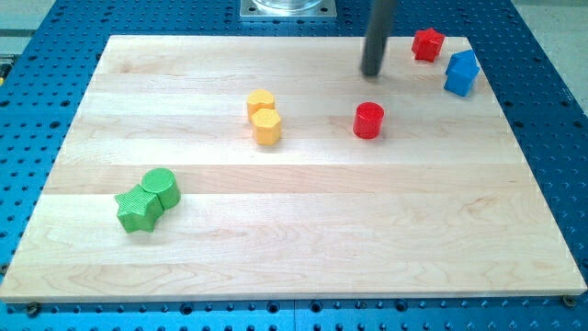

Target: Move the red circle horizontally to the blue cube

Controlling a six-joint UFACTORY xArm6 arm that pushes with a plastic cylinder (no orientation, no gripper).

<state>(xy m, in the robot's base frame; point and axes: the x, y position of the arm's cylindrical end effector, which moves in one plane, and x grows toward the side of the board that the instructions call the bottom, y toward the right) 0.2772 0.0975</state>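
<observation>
The red circle (368, 120) is a short red cylinder standing right of the board's middle, in the upper half. The blue cube (461, 73) stands near the board's top right corner, up and to the right of the red circle. My tip (371, 73) is the lower end of the dark rod, which comes down from the view's top. It rests just above the red circle in the view, a small gap apart, and well to the left of the blue cube.
A red star-like block (427, 43) lies at the top right, just up-left of the blue cube. A yellow heart block and a yellow hexagon block (264, 115) touch each other left of centre. A green star (137, 208) and a green cylinder (162, 187) touch at the left. The wooden board (294, 257) lies on a blue perforated table.
</observation>
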